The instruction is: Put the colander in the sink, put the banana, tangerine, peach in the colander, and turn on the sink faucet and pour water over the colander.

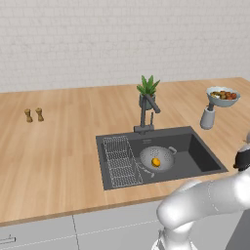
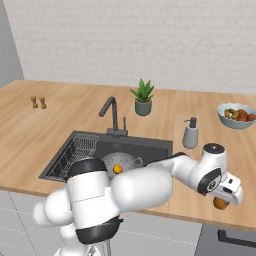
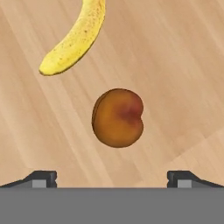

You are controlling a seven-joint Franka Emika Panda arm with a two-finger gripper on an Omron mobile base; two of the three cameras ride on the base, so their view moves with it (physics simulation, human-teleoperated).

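The grey perforated colander (image 1: 157, 158) sits in the dark sink (image 1: 205, 158) right of the wire rack, with the small yellow-orange tangerine (image 1: 156, 162) inside it. In the right base view the colander (image 2: 122, 162) and tangerine (image 2: 117, 169) show behind my arm. The dark faucet (image 1: 145, 113) stands behind the basin. On the counter near the front right edge lies the reddish-brown peach (image 3: 118, 117), with the yellow banana (image 3: 76, 38) beyond it. My gripper (image 3: 112, 177) hovers straight above the peach, open wide, nothing between its fingers. The peach (image 2: 219, 203) peeks out under the hand.
A pale blue bowl of fruit (image 1: 222, 96) and a soap dispenser (image 1: 208, 117) stand right of the sink. A potted plant (image 1: 147, 92) is behind the faucet. Two small shakers (image 1: 34, 115) sit far left. The counter's front edge runs close to the peach.
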